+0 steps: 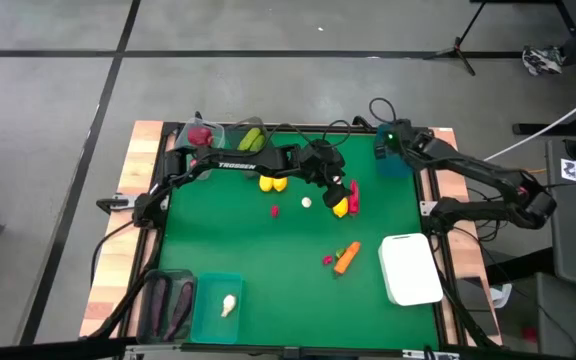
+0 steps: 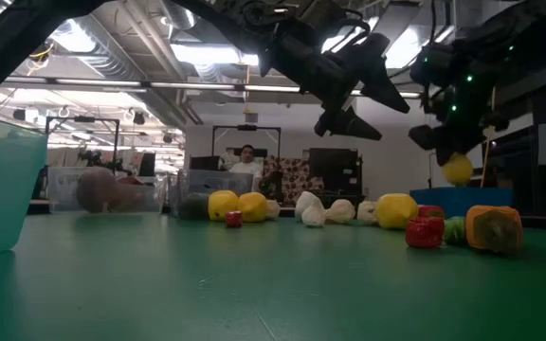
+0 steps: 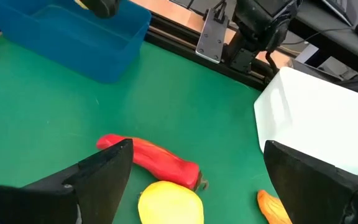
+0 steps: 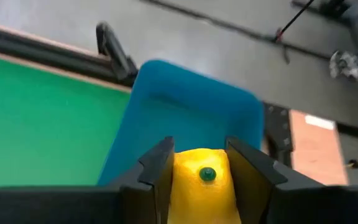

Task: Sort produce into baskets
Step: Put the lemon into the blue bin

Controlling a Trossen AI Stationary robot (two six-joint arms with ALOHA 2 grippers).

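Right hand (image 4: 199, 186) clamped on a lemon (image 4: 201, 186) above the blue tub (image 4: 185, 115); left hand (image 3: 197, 186) spread wide over the middle of the worktop (image 1: 268, 260).

The held lemon hangs over the blue tub at the worktop's far right corner, not yet inside; the left hand's fingers stand apart above another lemon (image 3: 171, 204) and a red pepper (image 3: 157, 160), which touch each other; two more lemons (image 1: 273, 183) lie together near the far edge; an orange carrot (image 1: 346, 259) rests just beside the white tray (image 1: 410, 270); a garlic bulb (image 1: 229, 306) sits in the teal tub (image 1: 217, 309) at the near edge.
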